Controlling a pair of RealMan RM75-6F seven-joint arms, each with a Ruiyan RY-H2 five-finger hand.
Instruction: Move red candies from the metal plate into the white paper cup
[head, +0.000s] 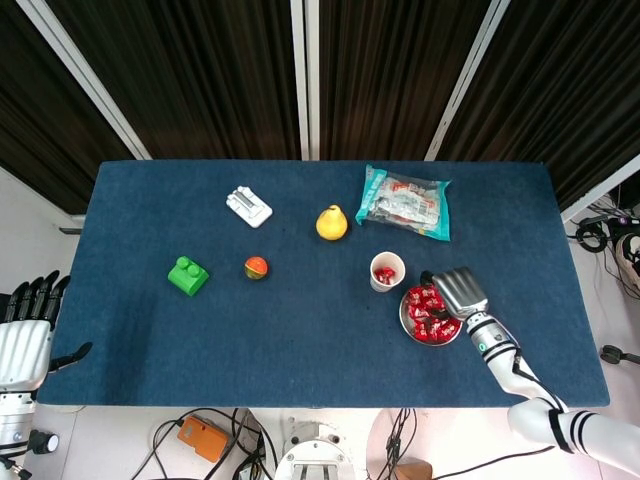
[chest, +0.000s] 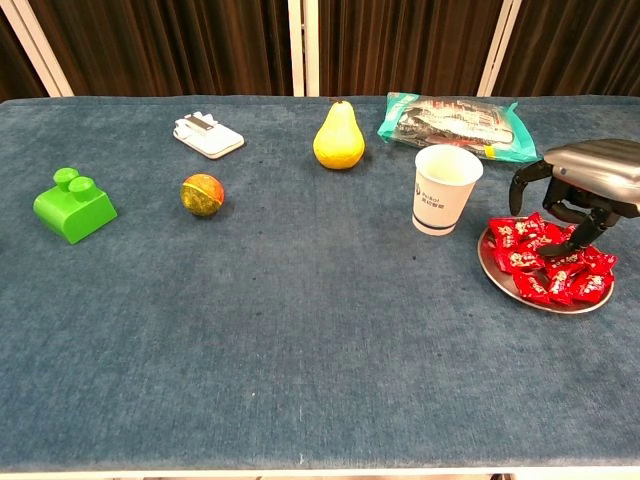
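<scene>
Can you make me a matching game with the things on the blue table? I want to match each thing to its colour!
Things:
1. pear
2. toy block
3. paper cup
4. candies

Colours:
A. white
B. red
C. yellow
D. green

Right pairs: 1-C, 2-D, 3-A, 4-B

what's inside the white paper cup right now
In the head view, red candy lies in the paper cup. How many pieces is unclear; the chest view shows only the cup's outside.
</scene>
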